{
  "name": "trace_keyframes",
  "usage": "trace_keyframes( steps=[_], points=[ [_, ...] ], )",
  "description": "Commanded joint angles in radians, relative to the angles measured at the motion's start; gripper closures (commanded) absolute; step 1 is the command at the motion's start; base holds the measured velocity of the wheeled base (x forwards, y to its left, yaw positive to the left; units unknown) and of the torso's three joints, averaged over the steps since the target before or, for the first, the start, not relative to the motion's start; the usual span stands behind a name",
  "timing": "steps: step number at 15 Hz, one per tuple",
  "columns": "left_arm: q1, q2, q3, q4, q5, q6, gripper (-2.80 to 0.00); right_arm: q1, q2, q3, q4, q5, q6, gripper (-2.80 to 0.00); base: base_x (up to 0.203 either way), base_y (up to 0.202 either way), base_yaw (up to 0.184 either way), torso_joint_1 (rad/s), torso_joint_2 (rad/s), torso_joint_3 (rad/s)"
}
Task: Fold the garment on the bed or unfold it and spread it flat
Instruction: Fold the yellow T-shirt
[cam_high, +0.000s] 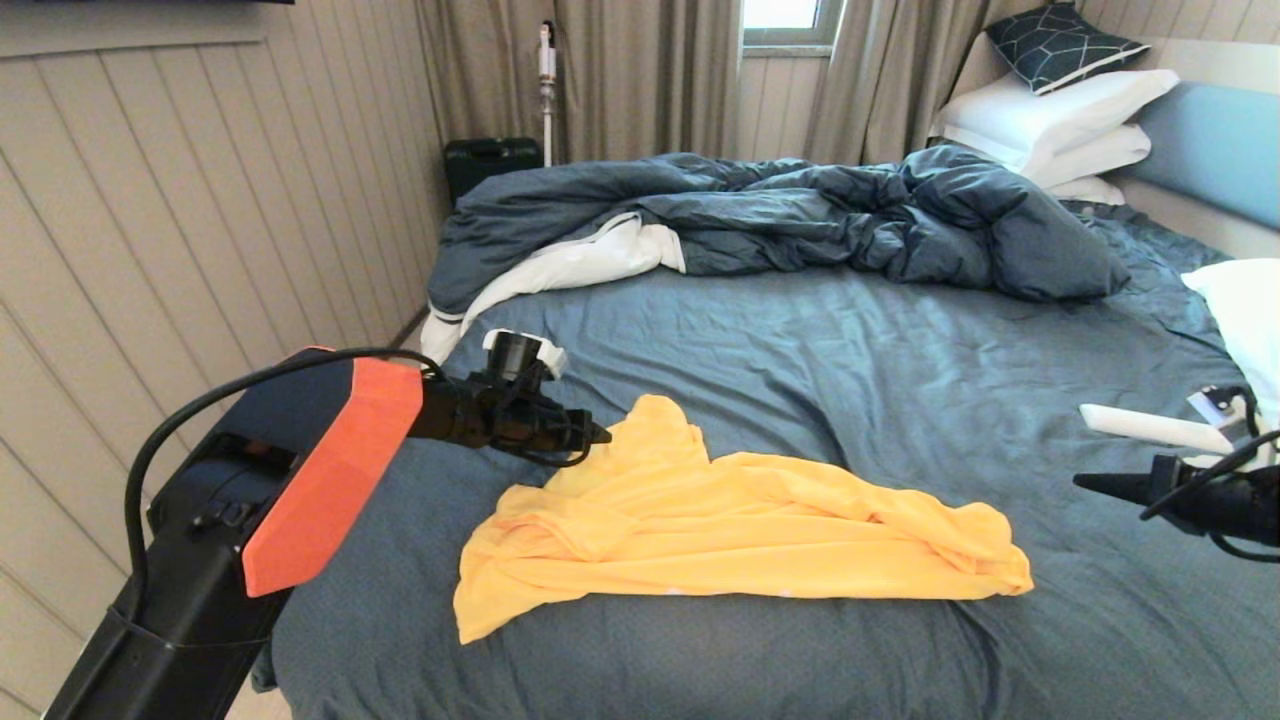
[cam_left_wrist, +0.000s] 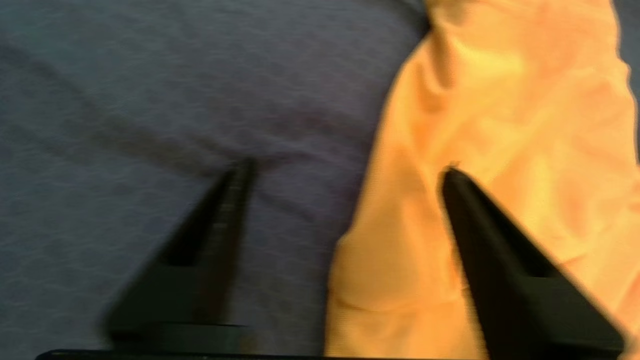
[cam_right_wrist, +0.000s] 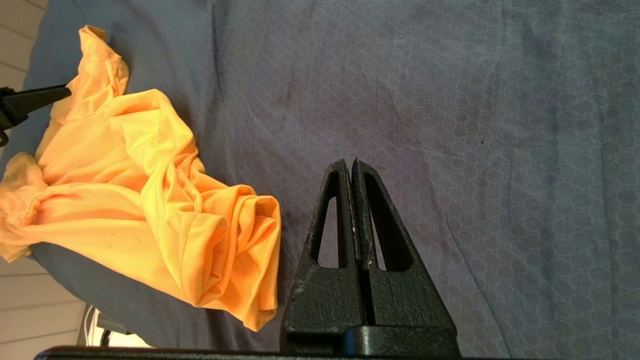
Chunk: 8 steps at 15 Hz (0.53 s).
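While the garment (cam_high: 720, 530) lay crumpled on the near part of the bed (cam_high: 900, 380), your left gripper (cam_left_wrist: 345, 170) stood spread wide and empty, straddling its left edge; your right gripper (cam_right_wrist: 354, 165), fingers pressed together, hovered well apart at the right.

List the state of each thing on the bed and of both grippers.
T-shirt: crumpled, lying loose on the sheet.
Duvet: rumpled, bunched at the far side.
Pillows: stacked by the headboard.
Left gripper: open, astride the T-shirt's edge.
Right gripper: shut, empty, away from the T-shirt.
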Motion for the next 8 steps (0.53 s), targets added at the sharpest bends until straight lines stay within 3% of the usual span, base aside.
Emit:
trace_keyframes(
  steps=[1,8],
  points=[
    [-0.004,0.004,-0.001,0.003,-0.003,-0.004,0.0,0.0,0.001,0.0,-0.002,0.004,-0.001,0.0,0.0,0.0,0.0,0.0,0.0,0.0],
    [-0.026,-0.007,0.002,0.014,-0.009,-0.011,0.0,0.0,0.004,-0.003,-0.002,0.003,-0.001,0.0,0.0,0.0,0.0,0.0,0.0,0.0]
  ],
)
